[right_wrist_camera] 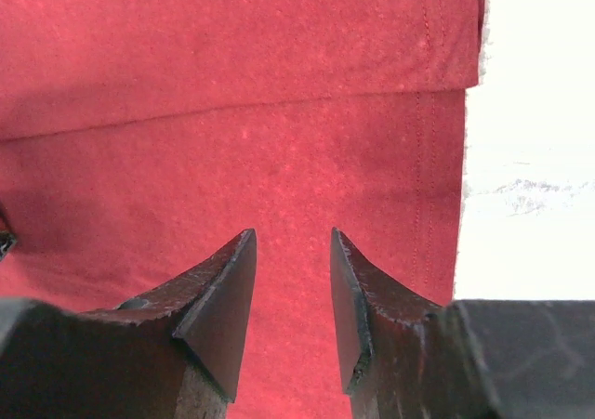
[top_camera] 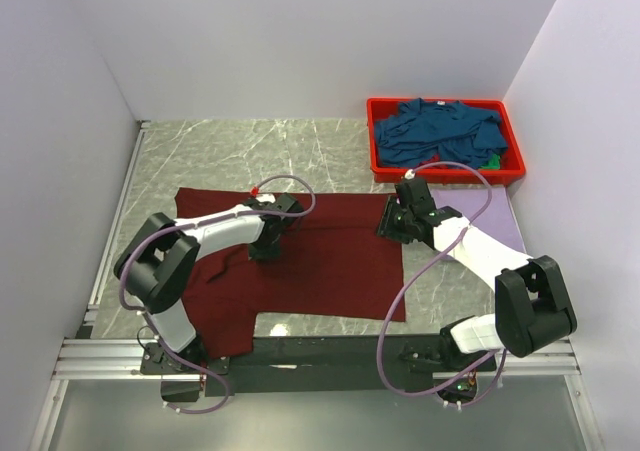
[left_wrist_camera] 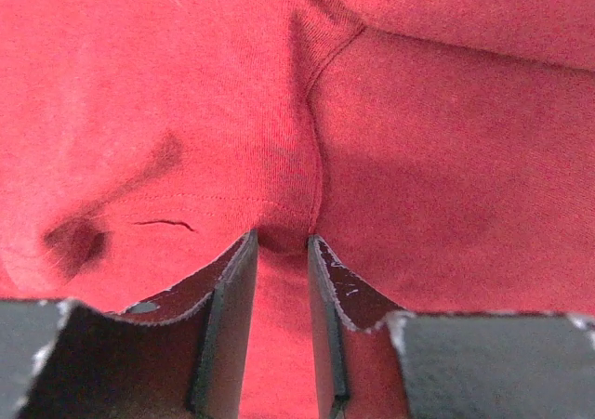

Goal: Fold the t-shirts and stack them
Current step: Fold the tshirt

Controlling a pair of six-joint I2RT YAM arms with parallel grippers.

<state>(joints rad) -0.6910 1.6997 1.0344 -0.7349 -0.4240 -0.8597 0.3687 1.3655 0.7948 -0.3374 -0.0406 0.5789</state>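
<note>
Marbled surface (top_camera: 300, 141) carries the maroon t-shirt (top_camera: 340, 261), spread flat for folding; both arms reach low over it. Left wrist: left tool (left_wrist_camera: 282, 242) is part open at a puckered ridge of cloth. Right wrist: right tool (right_wrist_camera: 293, 238) stands apart, hovering near its edge, likely to grip

Item counts. Maroon t-shirt (top_camera: 340, 261): one. Lavender t-shirt (top_camera: 497, 217): one. Teal-blue t-shirts (top_camera: 440, 131): a single tangled heap, with the number of shirts in it not countable. Red bin (top_camera: 374, 149): one. Green scrap (top_camera: 490, 160) among the heap: one. Robot arms: two, the left arm (top_camera: 215, 233) and the right arm (top_camera: 480, 251). Marble-patterned table (top_camera: 230, 151): one.
</note>
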